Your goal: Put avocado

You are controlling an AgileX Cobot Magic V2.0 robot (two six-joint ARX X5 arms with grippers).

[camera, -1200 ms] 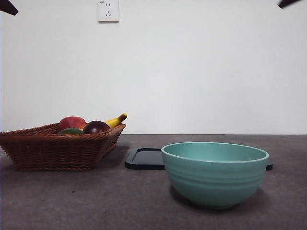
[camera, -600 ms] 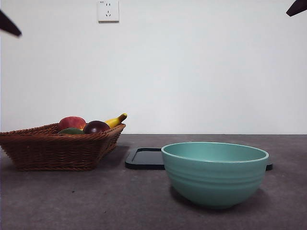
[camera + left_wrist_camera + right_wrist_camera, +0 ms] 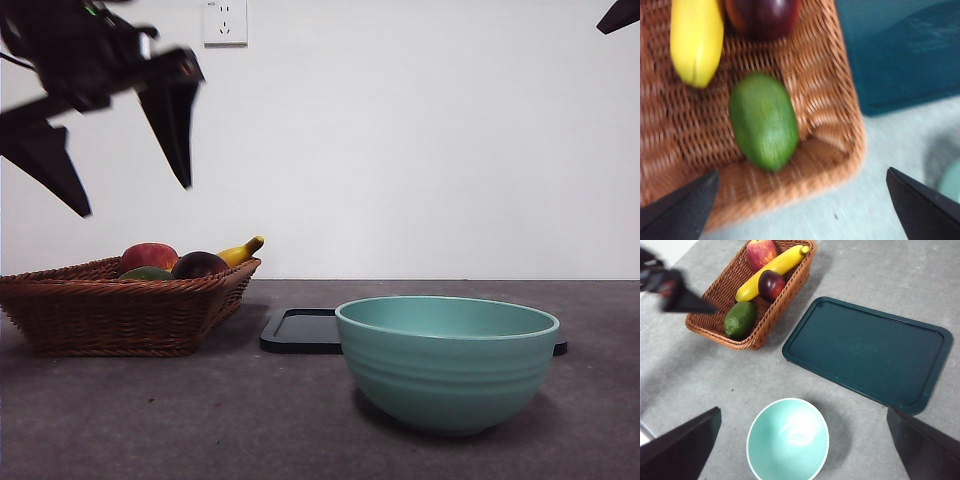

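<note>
Front view, left gripper [image 3: 130, 200]: seen high above the wicker basket [image 3: 120, 315]; jaws spread wide and empty.
Front view, avocado [image 3: 148, 273]: only a green sliver is seen over the basket rim, below the jaws and apart from them, beside the dark purple fruit [image 3: 200, 265].
Front view, other contents: a red apple [image 3: 150, 256] and a banana [image 3: 243, 251] are noted behind.
Front view, bench [image 3: 200, 420]: a teal bowl [image 3: 447, 365] is placed nearest the camera, a dark tray [image 3: 300, 331] behind it.
Front view, right arm: only a black tip is seen at a top corner.
Left wrist view, avocado [image 3: 763, 120]: seen lying on the basket [image 3: 825, 95] floor near a corner, ahead of the spread jaws and untouched; banana [image 3: 696, 40] and purple fruit [image 3: 762, 17] lie beyond it.
Right wrist view, right gripper [image 3: 802, 450]: held high over the bench, jaws spread, nothing between them.
Right wrist view, avocado [image 3: 740, 319]: seen in the basket [image 3: 715, 290] end nearest the bowl [image 3: 787, 440], well apart from these jaws; the left gripper [image 3: 670, 287] is blurred just beside the basket.
</note>
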